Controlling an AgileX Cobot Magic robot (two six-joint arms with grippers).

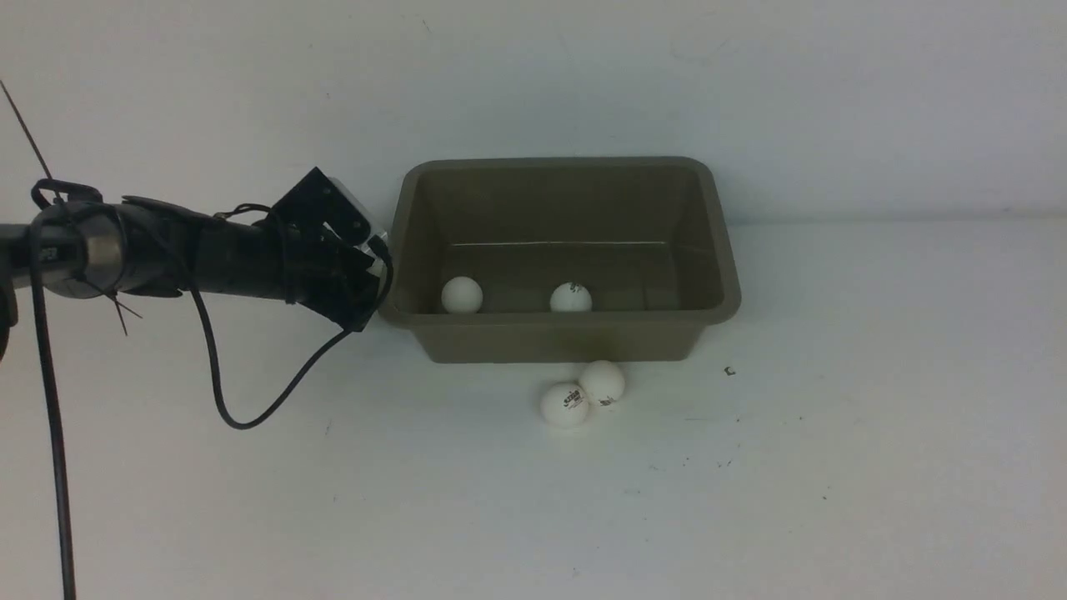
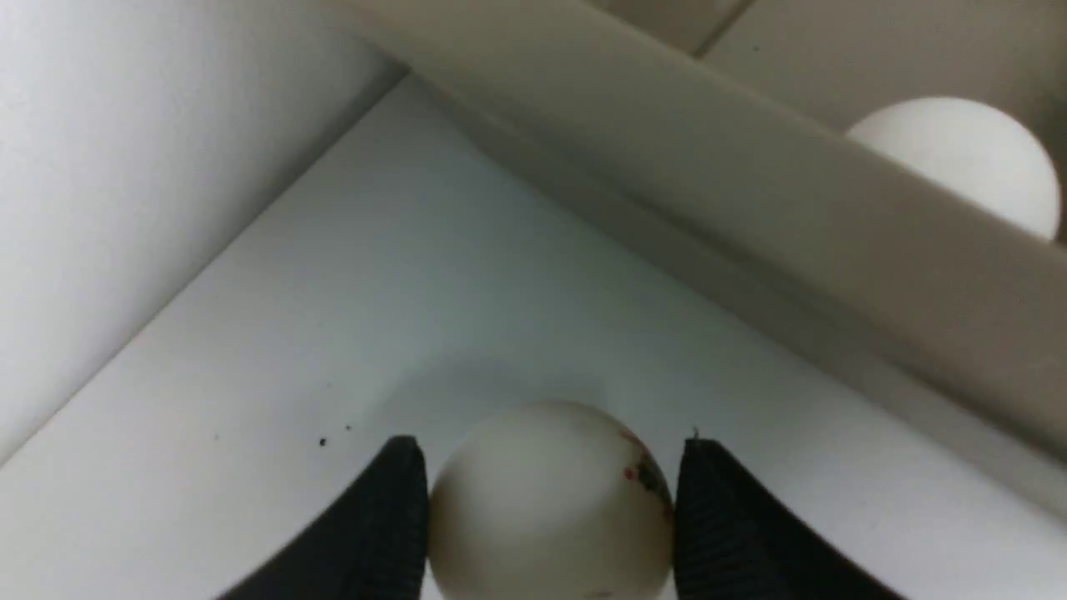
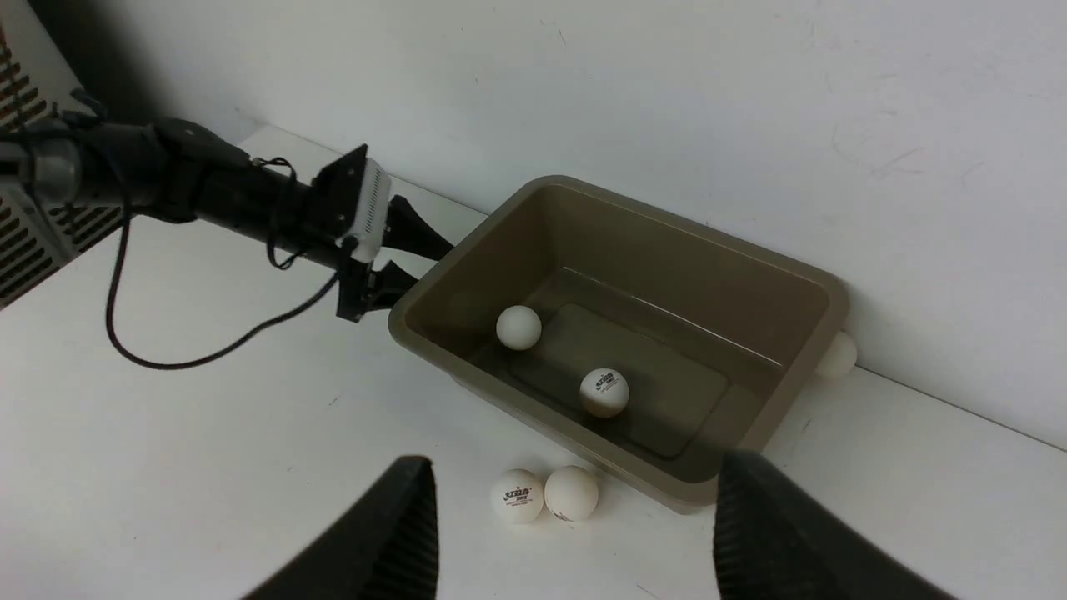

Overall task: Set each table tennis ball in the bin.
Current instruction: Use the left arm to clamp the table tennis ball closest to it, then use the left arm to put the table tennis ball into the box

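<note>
The taupe bin (image 1: 558, 343) stands against the back wall. Two table tennis balls (image 1: 462, 295) (image 1: 571, 297) lie inside it. Two more (image 1: 564, 405) (image 1: 602, 382) touch each other on the table just in front of it. Another ball (image 3: 838, 354) peeks out behind the bin's far corner. My left gripper (image 2: 550, 446) is down on the table beside the bin's left wall (image 2: 750, 167). Its black fingers press both sides of a white ball (image 2: 546, 508) with a red-and-dark logo. My right gripper (image 3: 577, 460) hangs open high up, well away from the front pair, holding nothing.
The white wall (image 1: 533, 83) runs right behind the bin. The left arm's black cable (image 1: 250, 417) loops down onto the table left of the bin. A vented grey unit (image 3: 25, 242) stands at the table's left end. White tabletop (image 1: 875, 417) lies to the right.
</note>
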